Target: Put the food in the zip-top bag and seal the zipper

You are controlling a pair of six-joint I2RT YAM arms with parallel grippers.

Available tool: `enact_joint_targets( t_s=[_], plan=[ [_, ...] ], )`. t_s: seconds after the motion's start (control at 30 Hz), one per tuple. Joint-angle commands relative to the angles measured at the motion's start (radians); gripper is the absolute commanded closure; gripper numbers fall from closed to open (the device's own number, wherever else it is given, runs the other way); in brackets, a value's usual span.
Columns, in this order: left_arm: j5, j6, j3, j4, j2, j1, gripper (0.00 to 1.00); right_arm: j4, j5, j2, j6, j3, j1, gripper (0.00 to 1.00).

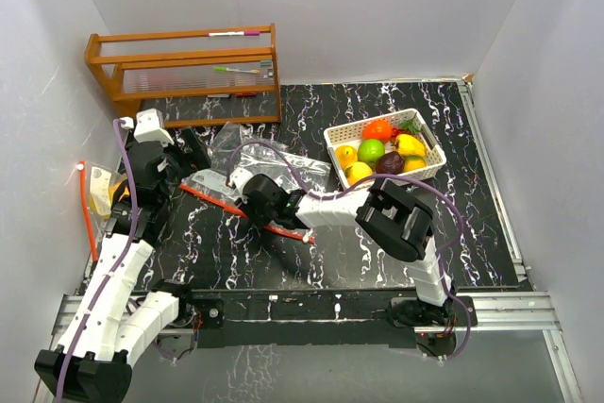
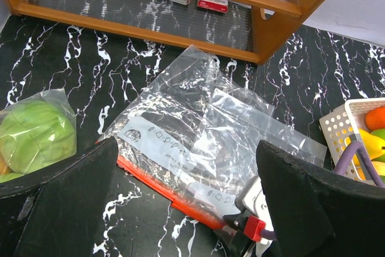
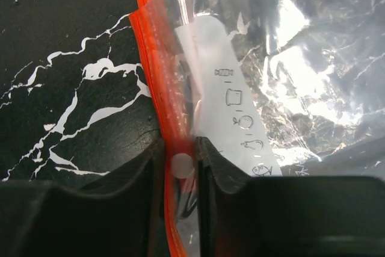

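The clear zip-top bag (image 1: pixel 274 165) lies flat on the black marbled table with its orange zipper strip (image 1: pixel 241 207) along the near edge. It looks empty. My right gripper (image 3: pixel 180 156) is closing on the orange zipper strip (image 3: pixel 153 58); in the top view the right gripper (image 1: pixel 249 188) sits at the strip's middle. My left gripper (image 2: pixel 187 167) is open wide, hovering over the bag (image 2: pixel 210 124) near its left end (image 1: pixel 192 161). The food (image 1: pixel 377 146), orange, green, yellow, red and dark toy fruits, sits in a white basket (image 1: pixel 430 167) to the right.
A wooden rack (image 1: pixel 189 73) stands at the back left. A second plastic bag holding a green item (image 2: pixel 36 136) lies left of the left gripper. White walls close in on the left, back and right. The basket's corner (image 2: pixel 343 127) shows at the right of the left wrist view.
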Motion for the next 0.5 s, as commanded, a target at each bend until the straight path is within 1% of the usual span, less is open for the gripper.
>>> enact_joint_targets(
  t_s=[0.0,0.03,0.13,0.23,0.33,0.47],
  plan=[
    [-0.014,0.015,0.047,-0.002,-0.022,-0.006,0.03,-0.1,-0.014,0.062,0.04,-0.059,-0.003,0.9],
    [-0.015,0.017,0.047,-0.002,-0.022,-0.007,0.03,-0.093,-0.007,0.055,0.047,-0.066,-0.003,0.92],
    [-0.016,0.018,0.051,-0.001,-0.023,-0.009,0.03,-0.08,0.014,0.026,0.062,-0.077,-0.004,0.92],
    [-0.006,0.02,0.053,-0.001,-0.022,-0.009,0.03,-0.062,0.001,-0.027,0.083,-0.077,-0.017,0.92],
    [0.009,0.02,0.05,0.006,-0.022,-0.01,0.03,-0.035,-0.059,-0.09,0.133,-0.079,-0.058,0.92],
    [0.033,0.019,0.054,0.014,-0.022,-0.01,0.03,0.043,-0.176,-0.216,0.229,-0.124,-0.156,0.92]
  ],
)
